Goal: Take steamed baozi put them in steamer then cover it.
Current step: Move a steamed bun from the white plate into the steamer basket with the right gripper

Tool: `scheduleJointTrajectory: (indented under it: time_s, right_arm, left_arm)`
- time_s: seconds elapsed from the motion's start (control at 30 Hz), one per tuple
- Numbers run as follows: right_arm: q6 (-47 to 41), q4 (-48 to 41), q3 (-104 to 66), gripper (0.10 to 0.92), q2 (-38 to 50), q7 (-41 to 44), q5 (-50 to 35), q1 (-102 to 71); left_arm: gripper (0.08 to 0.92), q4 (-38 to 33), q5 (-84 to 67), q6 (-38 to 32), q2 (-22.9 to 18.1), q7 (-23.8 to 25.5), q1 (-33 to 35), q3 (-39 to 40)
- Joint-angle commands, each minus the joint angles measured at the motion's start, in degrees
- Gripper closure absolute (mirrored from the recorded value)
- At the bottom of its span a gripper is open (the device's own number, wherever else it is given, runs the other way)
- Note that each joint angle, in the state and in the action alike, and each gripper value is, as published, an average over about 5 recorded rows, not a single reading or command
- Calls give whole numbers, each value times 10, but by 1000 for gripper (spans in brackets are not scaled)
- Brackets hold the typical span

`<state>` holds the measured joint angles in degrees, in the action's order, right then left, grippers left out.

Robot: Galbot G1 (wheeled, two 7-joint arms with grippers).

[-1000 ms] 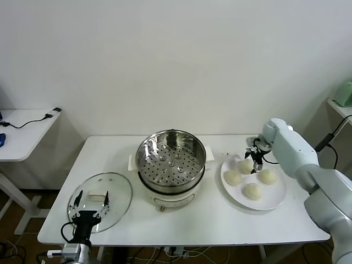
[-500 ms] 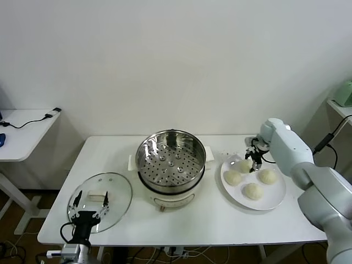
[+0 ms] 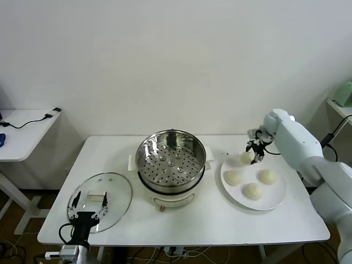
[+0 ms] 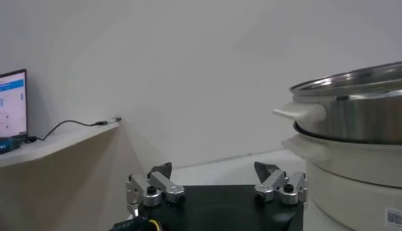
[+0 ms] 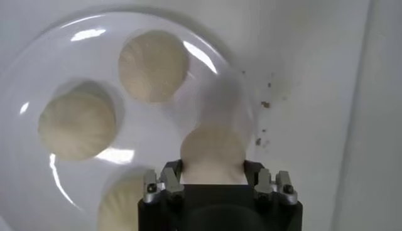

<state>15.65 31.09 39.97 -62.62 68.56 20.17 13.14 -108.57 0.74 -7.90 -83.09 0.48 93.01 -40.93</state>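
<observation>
My right gripper [image 3: 252, 156], closed on one steamed baozi [image 5: 212, 152], has just lifted it clear of the white plate [image 3: 275, 196], leaving three there, so transfer to the steamer [image 3: 171, 159] comes next; my left gripper [image 4: 217, 188] waits open by the cover [image 3: 116, 192].

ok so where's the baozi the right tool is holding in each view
Head view: the held baozi is in the right tool, above the white plate's far-left edge.
Left wrist view: not in it.
Right wrist view: bottom centre, between the tool's fingers.
Shared landmark: the plate with three baozi.
</observation>
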Motion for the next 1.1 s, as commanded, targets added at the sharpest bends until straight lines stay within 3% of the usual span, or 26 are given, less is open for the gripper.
scheduleJointTrajectory:
  time_s: [0.03, 0.2, 0.5, 1.1]
  right_arm:
    - [67, 132, 193, 370, 12, 6, -101, 160]
    - [105, 162, 242, 364, -47, 2, -138, 233]
    - [152, 236, 267, 364, -130, -5, -124, 252]
    - [231, 207, 228, 364, -205, -45, 81, 86]
  left_arm:
    - [177, -3, -2, 2, 1, -2, 2, 1]
    - [177, -3, -1, 3, -1, -2, 3, 3]
    - [177, -8, 0, 4, -5, -4, 7, 3]
    - [177, -5, -1, 8, -5, -6, 8, 0]
